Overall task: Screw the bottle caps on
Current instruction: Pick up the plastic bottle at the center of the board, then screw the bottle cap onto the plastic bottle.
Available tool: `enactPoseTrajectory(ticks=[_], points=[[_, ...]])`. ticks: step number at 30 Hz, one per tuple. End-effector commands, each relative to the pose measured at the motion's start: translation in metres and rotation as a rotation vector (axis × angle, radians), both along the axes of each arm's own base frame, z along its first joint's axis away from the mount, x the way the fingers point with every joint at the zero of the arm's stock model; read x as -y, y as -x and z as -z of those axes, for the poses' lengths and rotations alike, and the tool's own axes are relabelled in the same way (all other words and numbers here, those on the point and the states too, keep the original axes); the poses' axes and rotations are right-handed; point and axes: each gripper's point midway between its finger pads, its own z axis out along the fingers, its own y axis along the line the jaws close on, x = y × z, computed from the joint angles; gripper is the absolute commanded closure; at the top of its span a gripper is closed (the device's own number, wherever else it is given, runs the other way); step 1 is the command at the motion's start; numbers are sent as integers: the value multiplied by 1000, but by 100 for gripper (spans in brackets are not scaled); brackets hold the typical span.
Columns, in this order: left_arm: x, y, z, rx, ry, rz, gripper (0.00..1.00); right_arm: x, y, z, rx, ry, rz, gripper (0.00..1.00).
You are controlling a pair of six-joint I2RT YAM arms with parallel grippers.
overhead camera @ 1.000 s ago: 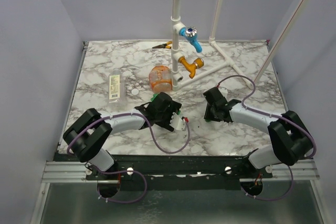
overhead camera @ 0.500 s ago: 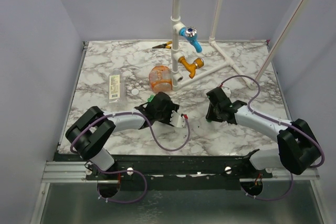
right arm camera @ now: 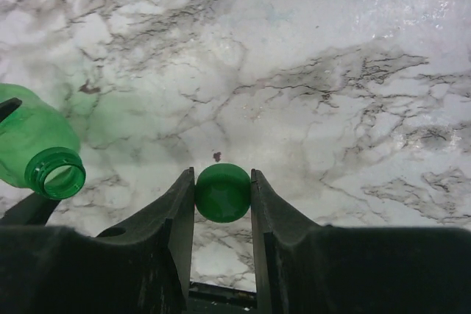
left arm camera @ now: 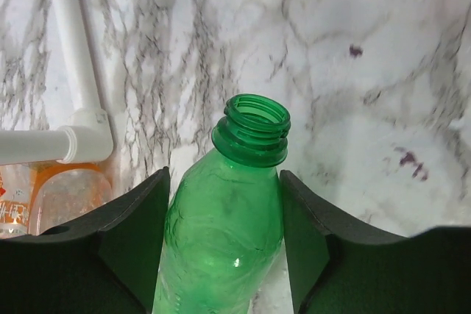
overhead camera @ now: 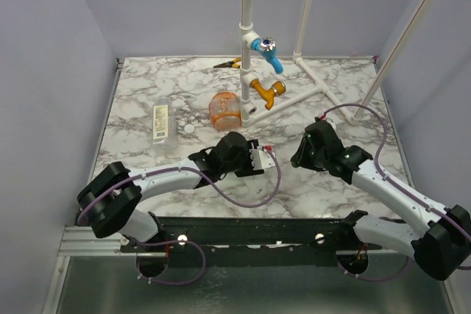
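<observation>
**A:** Where does everything sit?

**B:** The left jaws are clamped on the body of the slim green plastic bottle point(left arm camera: 234, 248). Its threaded mouth point(left arm camera: 254, 119) is open and juts out past the jaw tips. The right jaws are pressed together on the small dark green round screw cap point(right arm camera: 223, 193), pinching its rim right at their tips above the marble counter point(overhead camera: 353, 130). In the right wrist view the bottle's mouth is off to the left of the cap, apart from it and not in line with it.

**A:** And the others?

**B:** The wide translucent orange bottle point(overhead camera: 224, 110) is beside the white pipe frame point(overhead camera: 247, 42). The clear bottle with the pale label point(overhead camera: 160, 121) lies well to the left. The tiny white cap point(overhead camera: 190, 129) is on the counter between them. None of them is held.

**A:** What could go wrong?

**B:** As I judge it, mostly alignment. The bottle is held tilted, so if the cap meets the neck off-axis it may cross-thread, or ride on one edge and skate off. The cap is held only at the jaw tips, so a sideways push against the neck could pop it out. I can't tell which way its open side faces. The bottle wall looks thin, so twisting may spin it in the left jaws or dent it rather than seat the threads.
</observation>
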Motion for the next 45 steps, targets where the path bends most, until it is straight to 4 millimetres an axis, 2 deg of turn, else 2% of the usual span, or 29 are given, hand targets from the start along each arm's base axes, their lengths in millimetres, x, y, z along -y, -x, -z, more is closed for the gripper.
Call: enactPoseTrajectory(ticks=[1, 8, 14, 22, 25, 29, 37, 45], points=[[20, 9, -57, -136, 337, -195, 80, -8, 10, -40, 26, -73, -46, 68], [29, 23, -87, -247, 622, -268, 82, -27, 16, -94, 83, -182, -148, 68], [38, 34, -98, -245, 710, -231, 84, -40, 15, -117, 74, -217, -200, 69], [61, 36, -106, -219, 788, -173, 85, -51, 16, -114, 16, -231, -236, 71], [67, 38, -100, -229, 783, -155, 85, -52, 17, -119, 15, -242, -234, 71], [68, 39, -93, -228, 786, -149, 85, -51, 19, -126, 17, -251, -230, 72], [74, 42, -99, -222, 814, -122, 85, -50, 18, -113, -18, -232, -208, 73], [79, 47, -97, -230, 811, -104, 85, -56, 14, -113, -22, -248, -216, 74]])
